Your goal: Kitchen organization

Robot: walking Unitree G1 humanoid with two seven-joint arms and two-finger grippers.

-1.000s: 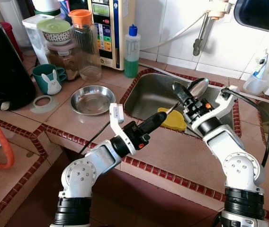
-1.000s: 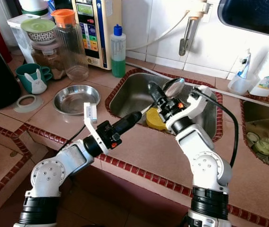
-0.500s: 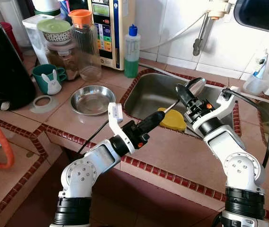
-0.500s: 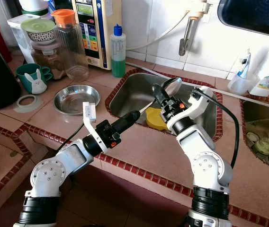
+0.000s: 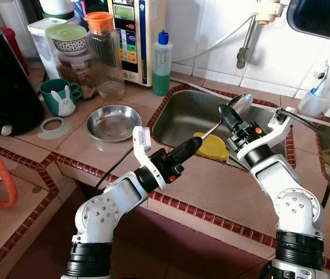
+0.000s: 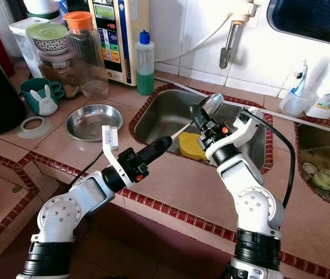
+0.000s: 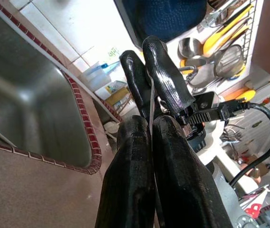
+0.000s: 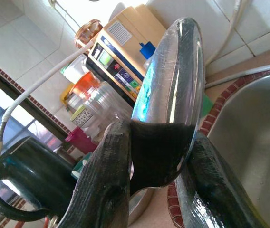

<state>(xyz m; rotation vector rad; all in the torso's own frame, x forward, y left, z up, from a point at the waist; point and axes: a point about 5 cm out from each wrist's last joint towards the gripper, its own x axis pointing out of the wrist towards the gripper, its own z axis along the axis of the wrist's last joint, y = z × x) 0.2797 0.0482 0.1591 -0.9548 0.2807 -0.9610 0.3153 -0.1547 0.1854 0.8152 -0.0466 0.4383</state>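
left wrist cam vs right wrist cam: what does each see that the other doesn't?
Left wrist view: a utensil rack on the wall, and the right tool just ahead of the left tool, which pinches the spoon by its thin handle. Right wrist view: the spoon's bowl between the right tool's fingers, a water purifier, an orange-lidded jar and a black kettle. Shared: the spoon and the steel sink.
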